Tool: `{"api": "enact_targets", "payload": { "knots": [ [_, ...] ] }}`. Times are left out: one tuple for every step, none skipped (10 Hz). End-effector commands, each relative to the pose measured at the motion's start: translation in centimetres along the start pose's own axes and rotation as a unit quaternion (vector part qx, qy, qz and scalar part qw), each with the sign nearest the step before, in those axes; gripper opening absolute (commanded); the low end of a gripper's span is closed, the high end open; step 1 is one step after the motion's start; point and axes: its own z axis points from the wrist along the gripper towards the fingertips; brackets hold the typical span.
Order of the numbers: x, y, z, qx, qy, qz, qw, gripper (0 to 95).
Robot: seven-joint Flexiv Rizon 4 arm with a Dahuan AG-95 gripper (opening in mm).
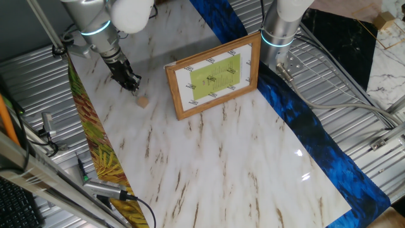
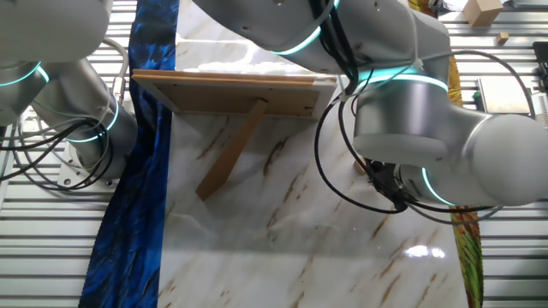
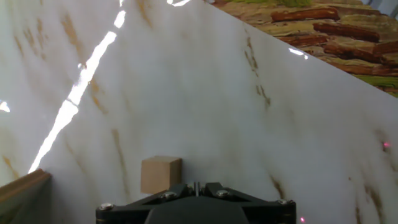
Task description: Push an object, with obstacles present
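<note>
The object is a tiny light-tan block on the white marble table, left of the picture frame. In the hand view the block sits just ahead of my fingertips, slightly left. My gripper is shut and empty, its tip low over the table just up-left of the block; in the hand view the gripper shows closed jaws. The obstacle, a brown wooden picture frame with white mat and yellow-green sheet, stands upright right of the block. The other fixed view shows the frame's back and prop; my arm hides the block there.
A blue cloth strip runs along the table's right side, also in the other fixed view. A leaf-patterned strip lines the left edge. A second arm's base stands behind the frame. Cables and tools lie off the table's left.
</note>
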Motion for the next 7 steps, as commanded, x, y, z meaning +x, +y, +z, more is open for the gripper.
{"api": "enact_targets", "payload": {
  "knots": [
    [0.5, 0.2, -0.1, 0.002, 0.000, -0.007, 1.0000, 38.0],
    [0.7, 0.2, 0.0, 0.002, 0.000, -0.010, 0.9999, 38.0],
    [0.8, 0.3, 0.0, 0.003, 0.000, -0.012, 0.9999, 19.0],
    [1.0, 0.3, 0.0, 0.002, -0.001, -0.013, 0.9999, 19.0],
    [1.0, 0.3, 0.0, 0.002, 0.000, -0.014, 0.9999, 19.0],
    [1.2, 0.4, 0.0, 0.003, 0.000, -0.015, 0.9999, 19.0],
    [1.5, 0.5, 0.1, 0.002, 0.000, -0.015, 0.9999, 19.0]
  ]
}}
